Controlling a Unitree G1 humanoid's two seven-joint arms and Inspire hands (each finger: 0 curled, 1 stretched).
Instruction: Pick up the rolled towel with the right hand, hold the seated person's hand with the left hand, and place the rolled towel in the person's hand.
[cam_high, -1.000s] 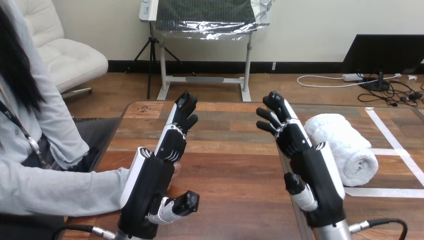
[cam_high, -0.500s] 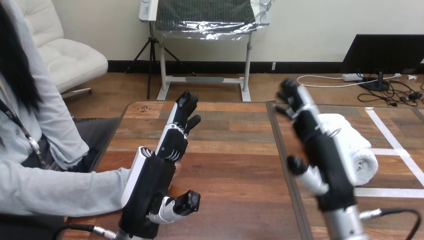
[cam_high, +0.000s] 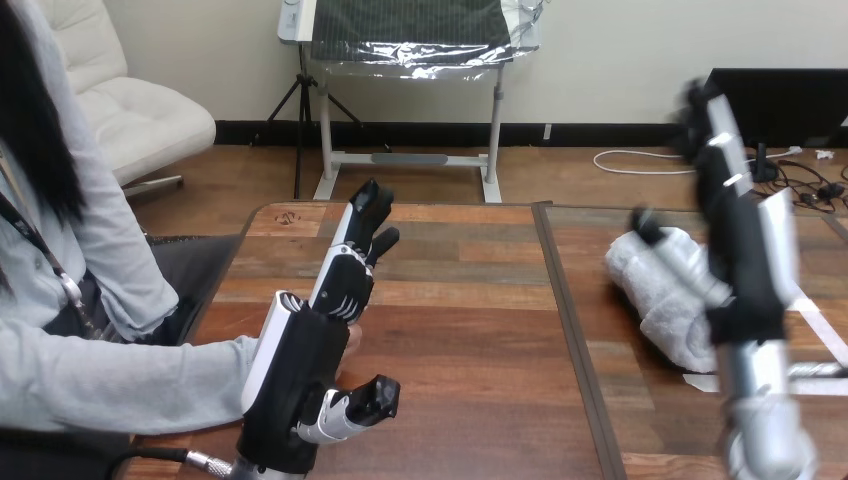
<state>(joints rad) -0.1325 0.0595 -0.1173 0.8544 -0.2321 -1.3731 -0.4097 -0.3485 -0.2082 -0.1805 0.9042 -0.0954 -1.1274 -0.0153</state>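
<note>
Right hand (cam_high: 745, 250) partly hides rolled towel (cam_high: 650, 285) — white tape (cam_high: 825, 335) beside.

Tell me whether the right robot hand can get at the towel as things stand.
Probably yes. The right robot hand hangs open right beside the towel, its thumb crossing the roll in this view, and nothing lies between them on the table.

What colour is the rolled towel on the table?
The rolled towel is white; the head view shows it best.
</note>
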